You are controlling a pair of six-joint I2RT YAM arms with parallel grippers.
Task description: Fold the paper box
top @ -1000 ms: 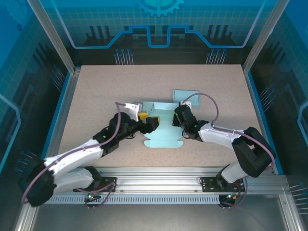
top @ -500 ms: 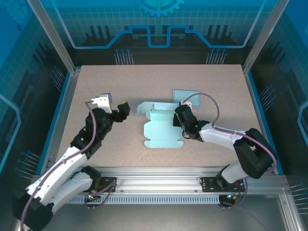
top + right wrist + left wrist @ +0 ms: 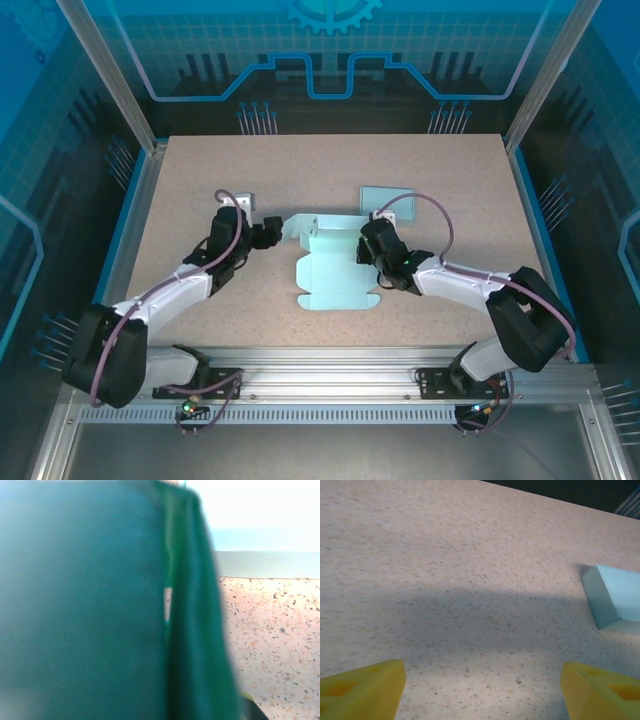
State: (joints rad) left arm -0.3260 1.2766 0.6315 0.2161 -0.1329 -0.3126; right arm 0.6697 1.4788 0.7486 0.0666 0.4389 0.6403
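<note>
Raising the left wall appears to be the step in hand. We see the paper box (image 3: 335, 275) in the middle of the worktop (image 3: 200, 180), with the right hand (image 3: 372, 252) clamped on its right side. The left hand (image 3: 266, 236), fingers apart, sits just beside the raised left flap (image 3: 609, 596); next, we must align with the flap and grip it.

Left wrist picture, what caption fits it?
Open left end effector over the speckled table, a blue paper box corner ahead.

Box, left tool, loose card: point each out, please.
box (image 3: 335, 275), top view, on its flat middle panel.
left tool (image 3: 482, 685), left wrist view, midway across its open gap.
card (image 3: 387, 198), top view, its centre.
</note>
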